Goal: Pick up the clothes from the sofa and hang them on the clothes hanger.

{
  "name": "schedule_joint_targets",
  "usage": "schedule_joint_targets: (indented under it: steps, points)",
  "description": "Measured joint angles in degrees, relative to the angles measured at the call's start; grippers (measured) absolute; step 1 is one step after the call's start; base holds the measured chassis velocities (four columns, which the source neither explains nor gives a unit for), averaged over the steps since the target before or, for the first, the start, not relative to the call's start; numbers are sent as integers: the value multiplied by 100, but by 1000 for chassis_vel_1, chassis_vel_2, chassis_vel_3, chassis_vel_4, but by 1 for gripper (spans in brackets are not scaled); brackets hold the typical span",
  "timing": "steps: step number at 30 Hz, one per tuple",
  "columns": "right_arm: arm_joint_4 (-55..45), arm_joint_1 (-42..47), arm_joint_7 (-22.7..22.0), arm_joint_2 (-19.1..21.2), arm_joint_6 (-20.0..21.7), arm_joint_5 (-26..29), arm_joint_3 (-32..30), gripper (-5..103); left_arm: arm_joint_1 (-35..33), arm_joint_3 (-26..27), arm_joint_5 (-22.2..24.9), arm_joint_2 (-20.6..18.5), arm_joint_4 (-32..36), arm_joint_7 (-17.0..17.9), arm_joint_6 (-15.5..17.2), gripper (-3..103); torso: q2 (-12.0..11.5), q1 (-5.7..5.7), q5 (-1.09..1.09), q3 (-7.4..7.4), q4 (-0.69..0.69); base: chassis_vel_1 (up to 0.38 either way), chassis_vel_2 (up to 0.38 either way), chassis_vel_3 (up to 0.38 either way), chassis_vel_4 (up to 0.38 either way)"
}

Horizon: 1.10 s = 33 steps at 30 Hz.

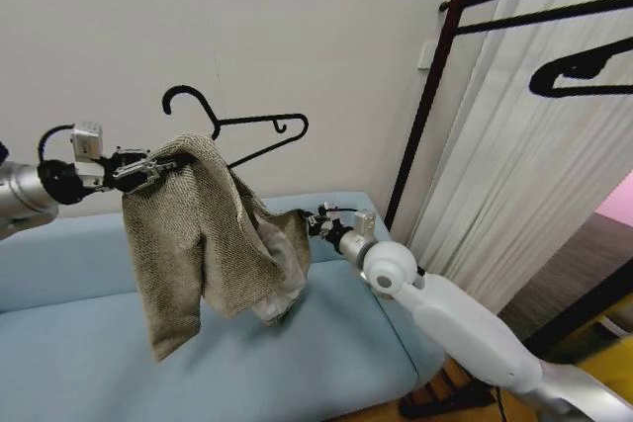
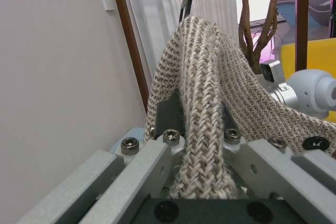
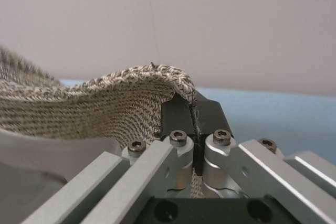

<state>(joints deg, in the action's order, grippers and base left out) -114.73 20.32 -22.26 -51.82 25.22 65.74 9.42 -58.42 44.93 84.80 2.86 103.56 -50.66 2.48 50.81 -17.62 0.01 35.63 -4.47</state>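
Note:
A beige knitted garment (image 1: pixel 193 239) hangs in the air above the light blue sofa (image 1: pixel 297 363), draped over a black hanger (image 1: pixel 252 126). My left gripper (image 1: pixel 163 167) is shut on the garment's upper shoulder together with the hanger's arm; thick knit (image 2: pixel 202 114) runs between its fingers. My right gripper (image 1: pixel 315 222) is shut on the garment's other edge (image 3: pixel 126 95), lower and to the right, its pads (image 3: pixel 181 116) pressed together on a thin fold. The white lining (image 1: pixel 282 284) sags below.
A dark wooden clothes rack (image 1: pixel 435 76) stands right of the sofa, with another black hanger (image 1: pixel 584 71) on its upper rail. White curtains (image 1: pixel 534 175) hang behind it. A plain wall lies behind the sofa.

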Motion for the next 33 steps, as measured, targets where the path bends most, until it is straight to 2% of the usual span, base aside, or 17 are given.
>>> schedule_joint_targets:
  steps: [7, 10, 13, 17, 19, 22, 23, 24, 26, 27, 28, 30, 33]
  points:
    - [11, -428, -48, 57, 79, 140, -383, 0, -18, -19, -149, 160, 91, 28, 72, 5, 0, 0, 0, 0, 0, 0, 0, 0, 0]
    - [126, -979, -56, 62, 154, 240, -428, 0, -23, -42, -227, 256, 141, 18, 98, 5, 0, 0, 0, 0, 1, 0, 0, 0, 0]
    - [225, -1302, -39, 64, 195, 265, -378, 0, -16, -45, -297, 303, 167, -29, 211, 5, 0, 0, -1, 0, 0, 0, 0, 0, 0]
    - [433, -2007, 12, 34, 261, 296, -221, 0, -7, -44, -470, 377, 157, -296, 409, 5, 0, 0, -1, 0, 0, 0, 0, 0, 0]
    - [455, -2085, 23, 27, 270, 295, -205, 0, -7, -44, -502, 386, 156, -326, 435, 5, 0, 0, -1, 0, 1, 0, 0, 0, 0]
    - [464, -2378, 56, 21, 323, 275, -179, 0, -4, -44, -737, 453, 188, -285, 717, 5, 0, 0, -1, 0, 2, 0, 0, 0, 0]
    - [464, -2378, 56, 21, 323, 275, -179, 0, -4, -44, -737, 453, 188, -285, 717, 5, 0, 0, -1, 0, 2, 0, 0, 0, 0]
    - [435, -2413, 73, 34, 345, 275, -193, 0, -2, -44, -798, 473, 220, -201, 830, 5, 0, 0, -1, 0, 1, 0, 0, 0, 0]
    - [335, -2496, 148, 115, 385, 269, -246, 0, -1, -57, -1008, 534, 365, 262, 1050, 5, 0, 0, -1, 0, 0, 0, 0, 0, 0]
    - [306, -2517, 169, 140, 392, 268, -253, 0, -4, -78, -1025, 551, 427, 497, 1072, 5, 0, 0, -1, 0, -1, 0, 0, 0, 0]
    - [306, -2517, 169, 140, 392, 268, -253, 0, -4, -78, -1025, 551, 427, 497, 1072, 5, 0, 0, -1, 0, -1, 0, 0, 0, 0]
    - [243, -2556, 232, 192, 401, 257, -267, 0, -10, -127, -1025, 597, 575, 1015, 1115, 5, 0, 0, -1, 0, -1, 0, 0, 0, 0]
    - [144, -2594, 291, 233, 403, 240, -269, 0, -12, -160, -1064, 639, 740, 1431, 1216, 5, 0, 0, 0, 0, -1, 0, 0, 0, 0]
